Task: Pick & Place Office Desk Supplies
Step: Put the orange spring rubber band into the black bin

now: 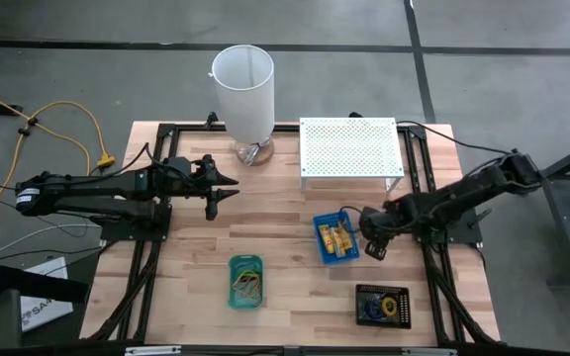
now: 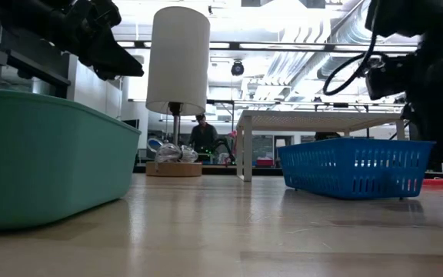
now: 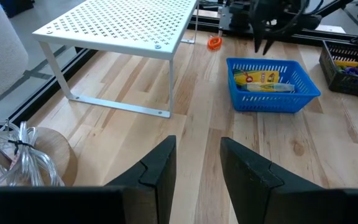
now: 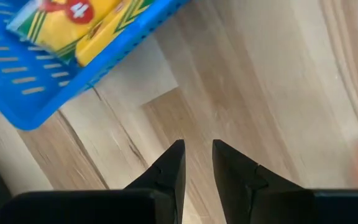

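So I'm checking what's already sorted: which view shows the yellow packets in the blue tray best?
The left wrist view: the yellow packets lie unobstructed in the blue tray. The high view shows them small, the right wrist view only a cropped corner, and the low view hides them behind the tray wall.

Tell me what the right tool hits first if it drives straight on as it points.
Probably bare tabletop: the right tool points down at the wood just beside the blue tray, fingers narrowly apart and empty. Nothing else lies in that line.

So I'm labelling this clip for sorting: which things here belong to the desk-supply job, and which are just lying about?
Job:
yellow packets in the blue tray
rubber bands in the green tray
small items in the black tray
right gripper, empty beside the blue tray

Lying about:
white cylinder
white perforated shelf
left gripper, waiting
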You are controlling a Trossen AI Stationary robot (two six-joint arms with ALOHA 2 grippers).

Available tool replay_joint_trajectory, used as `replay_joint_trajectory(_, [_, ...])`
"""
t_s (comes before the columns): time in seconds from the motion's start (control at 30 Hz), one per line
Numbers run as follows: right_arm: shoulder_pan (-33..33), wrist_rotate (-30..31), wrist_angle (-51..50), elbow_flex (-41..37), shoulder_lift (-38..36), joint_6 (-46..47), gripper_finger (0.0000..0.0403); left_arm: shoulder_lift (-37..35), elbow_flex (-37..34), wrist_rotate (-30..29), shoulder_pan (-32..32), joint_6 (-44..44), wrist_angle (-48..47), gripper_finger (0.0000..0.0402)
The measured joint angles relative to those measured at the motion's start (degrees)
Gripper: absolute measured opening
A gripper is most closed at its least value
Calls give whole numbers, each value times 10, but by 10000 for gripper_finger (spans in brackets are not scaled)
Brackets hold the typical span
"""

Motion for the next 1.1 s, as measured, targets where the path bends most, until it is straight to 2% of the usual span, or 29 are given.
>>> replay_joint_trajectory(0.37, [-51, -14, -23, 0, -5, -13, 68, 0, 0, 0, 0, 0, 0, 119])
replay_joint_trajectory(0.73, [-112, 69, -102, 0, -20, -8, 68, 0, 0, 0, 0, 0, 0, 119])
replay_joint_trajectory(1.1, [-114, 120, -145, 1, -19, -18, 68, 0, 0, 0, 0, 0, 0, 119])
